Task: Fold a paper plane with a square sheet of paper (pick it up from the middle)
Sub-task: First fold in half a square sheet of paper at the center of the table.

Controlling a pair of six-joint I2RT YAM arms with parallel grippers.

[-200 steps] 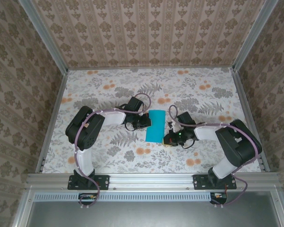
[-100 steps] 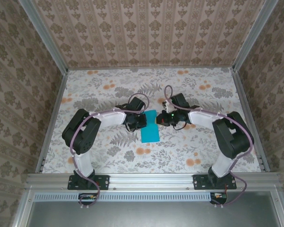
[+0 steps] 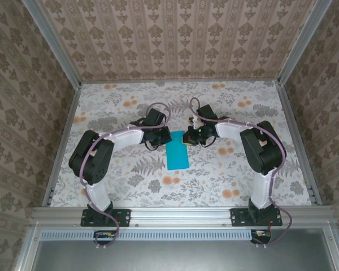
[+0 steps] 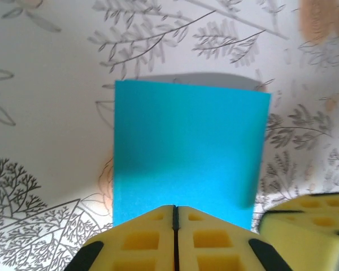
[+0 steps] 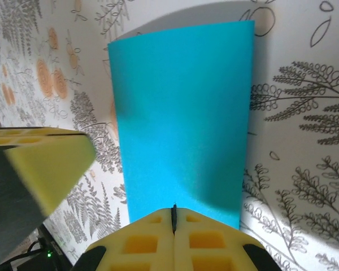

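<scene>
Robot test cell, lab type, not a lived-in room. Desk (image 3: 214,186) boxed in by aluminium-profile frame (image 3: 52,39): posts rising from desk's far corners, rail (image 3: 181,213) along desk's near edge. Wallpaper panels (image 3: 181,39) standing flat on desk's far and side edges, like a backdrop. Desk top covered in floral print. Left arm (image 3: 96,161) and right arm (image 3: 265,152) bolted to rail at desk's near edge, purple cables (image 3: 124,131) strung along them. Slotted duct (image 3: 181,234) just below rail.

Blk arms (image 3: 93,158), wht links (image 3: 130,136), purple cables (image 3: 116,134), yellow pads (image 4: 141,240)
</scene>
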